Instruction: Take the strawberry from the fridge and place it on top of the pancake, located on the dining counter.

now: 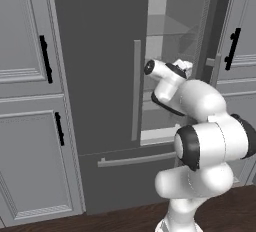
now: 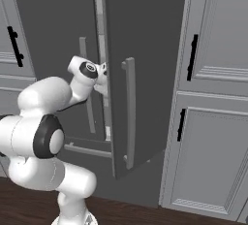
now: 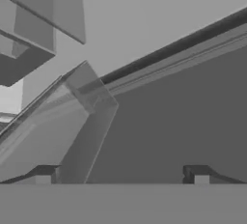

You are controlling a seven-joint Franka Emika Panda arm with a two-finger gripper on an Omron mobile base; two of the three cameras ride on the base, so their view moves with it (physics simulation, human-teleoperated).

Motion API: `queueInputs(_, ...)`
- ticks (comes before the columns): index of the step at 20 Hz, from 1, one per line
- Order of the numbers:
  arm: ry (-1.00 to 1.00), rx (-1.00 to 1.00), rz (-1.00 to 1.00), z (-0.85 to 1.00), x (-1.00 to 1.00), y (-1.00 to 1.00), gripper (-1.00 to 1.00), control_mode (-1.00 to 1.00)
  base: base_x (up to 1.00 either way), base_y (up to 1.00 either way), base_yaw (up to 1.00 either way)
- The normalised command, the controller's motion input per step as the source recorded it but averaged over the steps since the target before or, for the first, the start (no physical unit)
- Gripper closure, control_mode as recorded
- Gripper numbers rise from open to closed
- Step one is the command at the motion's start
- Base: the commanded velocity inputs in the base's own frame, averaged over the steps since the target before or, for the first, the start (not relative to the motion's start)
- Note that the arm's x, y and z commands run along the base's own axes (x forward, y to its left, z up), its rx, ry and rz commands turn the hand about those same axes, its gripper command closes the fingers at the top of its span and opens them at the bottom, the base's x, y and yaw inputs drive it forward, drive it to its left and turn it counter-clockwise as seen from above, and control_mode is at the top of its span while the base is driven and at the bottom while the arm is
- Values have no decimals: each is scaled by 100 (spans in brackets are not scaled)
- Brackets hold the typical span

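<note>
At the fridge (image 1: 95, 66) you have the arm reaching into the gap where the right-hand door (image 2: 145, 73) stands swung open, while the left-hand door stays shut with its long grey bar handle (image 1: 136, 90) upright beside the opening. From the left base view you see the wrist pushed in past that handle, level with the middle of the opening, and light grey interior with glass shelves (image 1: 172, 35) above it. From the right base view the open door's edge hides some of the front of the hand, so the gripper itself is partly covered there.

Your hand view gives you the gripper (image 3: 121, 174) with its two dark fingertips (image 3: 43, 174) set far apart, nothing between them. Ahead of them lies the light grey inside of the fridge: a glass shelf edge running diagonally across and a translucent bracket or bin corner just beyond the left tip. You cannot make out the strawberry anywhere on the shelves that show. Light grey panelled cabinets (image 1: 30, 126) with black handles (image 1: 46, 58) flank the fridge on both sides, above a dark wood floor (image 2: 126, 214).
</note>
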Motion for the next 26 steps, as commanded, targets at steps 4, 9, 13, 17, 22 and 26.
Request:
queueInputs(4,-3,8,-11,0,-49,-100,-100,-100,0,0,0)
queueInputs(9,-4,9,-14,0,-67,-100,-100,-100,0,0,0)
queueInputs(13,-3,9,-17,0,-60,-100,-100,-100,0,0,0)
queueInputs(17,-2,10,-16,0,-39,-100,-100,-100,0,0,0)
queueInputs(22,-5,9,-13,0,-7,-82,-100,-100,0,0,0)
queueInputs(26,-20,9,-2,0,-17,-19,-100,-100,0,0,0)
